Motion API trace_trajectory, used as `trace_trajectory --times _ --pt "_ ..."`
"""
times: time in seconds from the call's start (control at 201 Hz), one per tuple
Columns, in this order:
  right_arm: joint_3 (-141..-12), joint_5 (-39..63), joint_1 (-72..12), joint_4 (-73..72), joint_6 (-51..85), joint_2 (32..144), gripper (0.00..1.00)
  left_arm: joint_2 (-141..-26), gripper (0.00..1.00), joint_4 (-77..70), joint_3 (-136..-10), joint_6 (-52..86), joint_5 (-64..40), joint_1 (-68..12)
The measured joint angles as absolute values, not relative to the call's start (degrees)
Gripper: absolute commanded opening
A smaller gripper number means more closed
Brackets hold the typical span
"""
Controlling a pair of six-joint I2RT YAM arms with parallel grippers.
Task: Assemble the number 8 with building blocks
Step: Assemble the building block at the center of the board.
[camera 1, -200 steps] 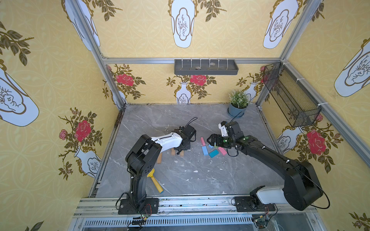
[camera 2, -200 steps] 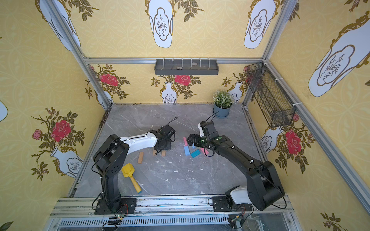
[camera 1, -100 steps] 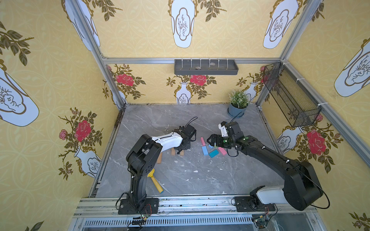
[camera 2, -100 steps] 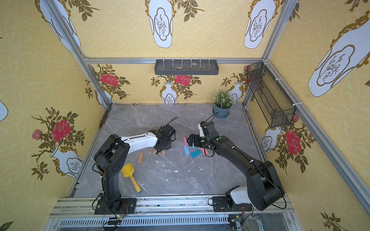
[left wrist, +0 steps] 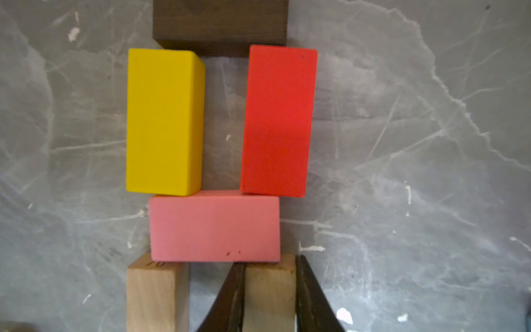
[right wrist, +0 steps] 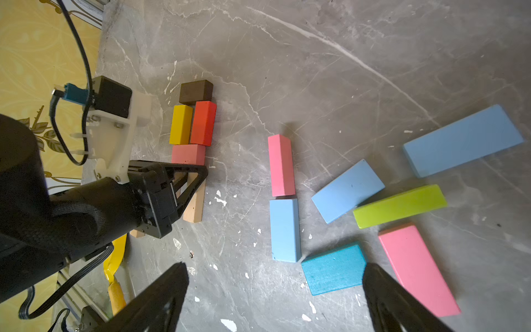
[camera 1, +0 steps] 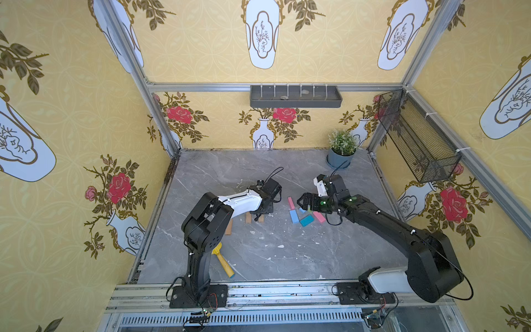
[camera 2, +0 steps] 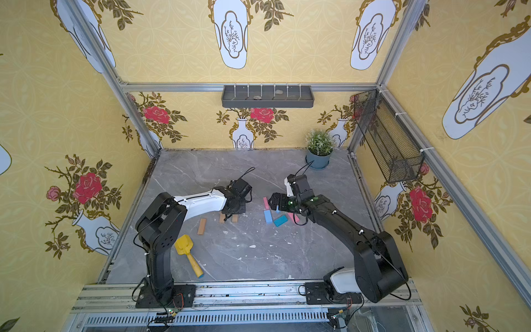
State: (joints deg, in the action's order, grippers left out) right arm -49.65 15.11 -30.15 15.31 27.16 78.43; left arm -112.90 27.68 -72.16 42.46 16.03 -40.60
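Grip check: left gripper [left wrist: 269, 273] pinches tan brick [left wrist: 270, 304] by its long sides. Brick lies flat on table [left wrist: 402, 143], end against pink crossbar brick [left wrist: 214, 227]. Second tan brick [left wrist: 152, 296] parallel beside it, gap between. Past crossbar I see yellow brick [left wrist: 163, 120] and red brick [left wrist: 277, 120] side by side, dark brown brick [left wrist: 219, 26] capping both. Right gripper [right wrist: 275, 267] spread wide, holding nothing, over loose bricks. Teal brick [right wrist: 333, 268] just inside one fingertip, light blue brick [right wrist: 284, 230] and green brick [right wrist: 399, 205] near.

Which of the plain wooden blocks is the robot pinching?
The wooden block in line with the red block, clamped in the left gripper. The second wooden block, in line with the yellow block, is free; the third wooden block lies alone.
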Motion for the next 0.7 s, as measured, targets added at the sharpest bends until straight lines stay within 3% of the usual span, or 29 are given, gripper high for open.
trace_trajectory --times 0.398,0.697 --pt "-49.65 15.18 -30.15 15.31 27.16 78.46 0.98 -112.31 0.36 27.27 -71.29 42.68 15.99 -40.49" --pt "-49.65 15.79 -30.11 15.29 27.16 78.54 0.98 -110.34 0.38 28.84 -70.17 43.09 15.35 -40.47"
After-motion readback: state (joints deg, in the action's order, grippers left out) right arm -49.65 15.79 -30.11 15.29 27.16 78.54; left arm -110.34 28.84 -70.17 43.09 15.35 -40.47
